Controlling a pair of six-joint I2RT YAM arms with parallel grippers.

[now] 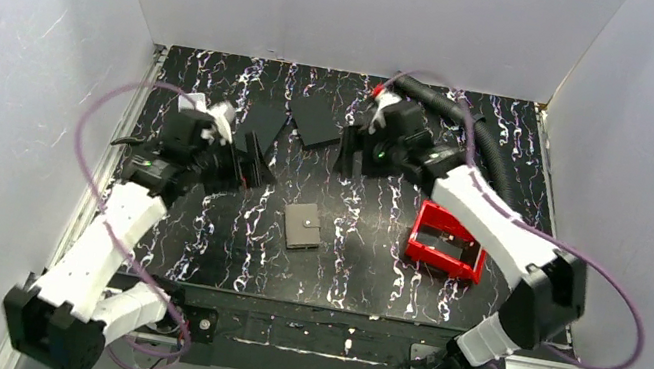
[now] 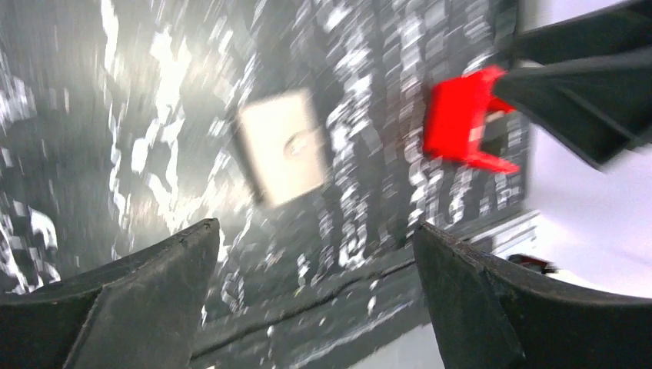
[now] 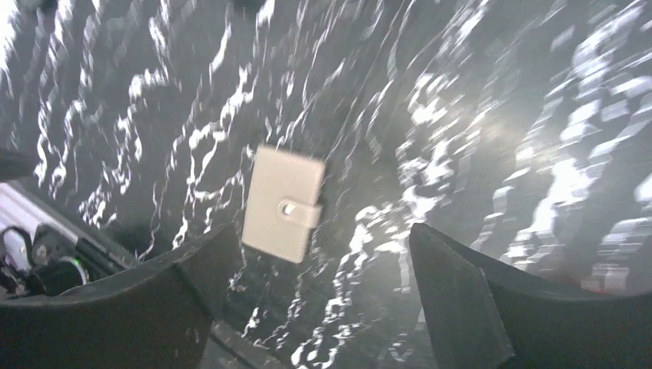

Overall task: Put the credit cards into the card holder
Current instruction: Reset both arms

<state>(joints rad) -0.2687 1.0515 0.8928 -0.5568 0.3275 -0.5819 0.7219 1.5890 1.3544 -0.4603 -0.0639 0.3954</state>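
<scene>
One card holder (image 1: pixel 303 225), shut | one red tray (image 1: pixel 447 241) | left gripper (image 2: pixel 314 227) wide, empty | right gripper (image 3: pixel 323 227) wide, empty

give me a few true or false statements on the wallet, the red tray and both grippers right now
1. The card holder lies closed on the table. True.
2. The left gripper grips a card. False: its fingers are apart with nothing between them.
3. The red tray sits on the left arm's side of the card holder. False: it is on the right arm's side.
4. The right gripper is open. True.
</scene>
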